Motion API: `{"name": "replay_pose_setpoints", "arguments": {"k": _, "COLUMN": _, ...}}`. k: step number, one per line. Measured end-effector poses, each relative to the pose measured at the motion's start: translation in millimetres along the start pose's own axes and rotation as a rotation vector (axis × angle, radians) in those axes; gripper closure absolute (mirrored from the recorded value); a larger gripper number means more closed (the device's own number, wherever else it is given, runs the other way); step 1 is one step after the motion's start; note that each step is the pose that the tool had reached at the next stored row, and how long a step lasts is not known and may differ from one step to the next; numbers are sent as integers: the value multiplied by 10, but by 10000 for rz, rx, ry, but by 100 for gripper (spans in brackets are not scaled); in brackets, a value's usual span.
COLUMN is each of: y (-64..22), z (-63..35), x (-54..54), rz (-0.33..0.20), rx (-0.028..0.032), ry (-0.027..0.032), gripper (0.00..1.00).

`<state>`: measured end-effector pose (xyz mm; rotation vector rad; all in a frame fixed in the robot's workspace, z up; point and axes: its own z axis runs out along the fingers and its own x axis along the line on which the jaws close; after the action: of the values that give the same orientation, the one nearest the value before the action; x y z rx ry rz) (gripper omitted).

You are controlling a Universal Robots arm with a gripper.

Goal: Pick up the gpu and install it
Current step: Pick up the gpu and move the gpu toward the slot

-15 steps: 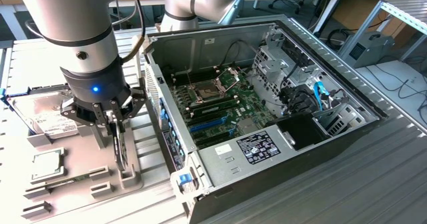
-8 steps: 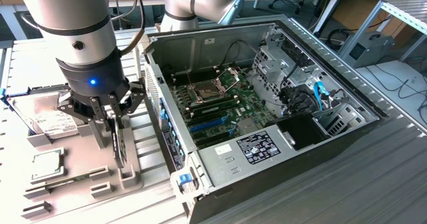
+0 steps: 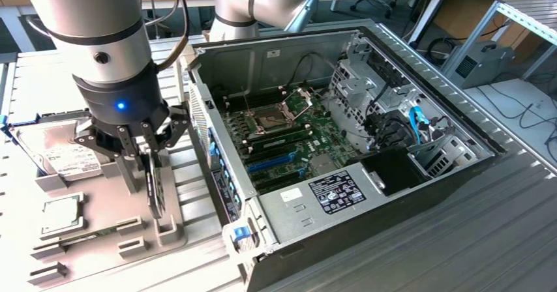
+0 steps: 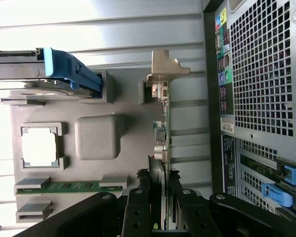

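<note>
One slim dark card, the gpu (image 3: 156, 186), hangs from the gripper just above its holder on the grey tray (image 3: 100, 243), at the exterior view's left, just beside the open computer case (image 3: 261, 64). In the wrist view the gpu (image 4: 160, 140) appears edge-on, with its silver bracket (image 4: 164, 69) at the end far from the fingers. The gripper (image 3: 148, 175) reaches down from above and pinches the card on its two flat sides. In the wrist view the gripper (image 4: 160, 200) shows no gap between fingers and card. The card is lifted out of its slot. On the same tray lie a hard drive (image 3: 65, 152), a processor chip (image 3: 61, 214) and a memory stick (image 3: 87, 236), all near the card but apart from it. Inside the case the blue slots (image 3: 270, 165) sit low on the board. I think several things could go wrong. The hold seems to be near one end, so the card may swing or slip under the weight of the bracket end. On the way, the bracket could strike the case wall, and a small misalignment could press the card edge beside a slot.
</note>
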<state>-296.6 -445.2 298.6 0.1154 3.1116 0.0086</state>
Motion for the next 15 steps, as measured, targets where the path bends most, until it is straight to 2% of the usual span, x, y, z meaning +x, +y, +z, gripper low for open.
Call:
{"name": "replay_pose_setpoints", "arguments": {"k": 8, "y": 0, "z": -21, "x": -1, "rz": 0, "rx": 0, "ry": 0, "gripper": 74}}
{"name": "replay_pose_setpoints", "arguments": {"k": 10, "y": 0, "z": -72, "x": -2, "rz": 0, "rx": 0, "ry": 0, "gripper": 74}}
{"name": "replay_pose_setpoints", "arguments": {"k": 15, "y": 1, "z": -84, "x": -2, "rz": 0, "rx": 0, "ry": 0, "gripper": 74}}
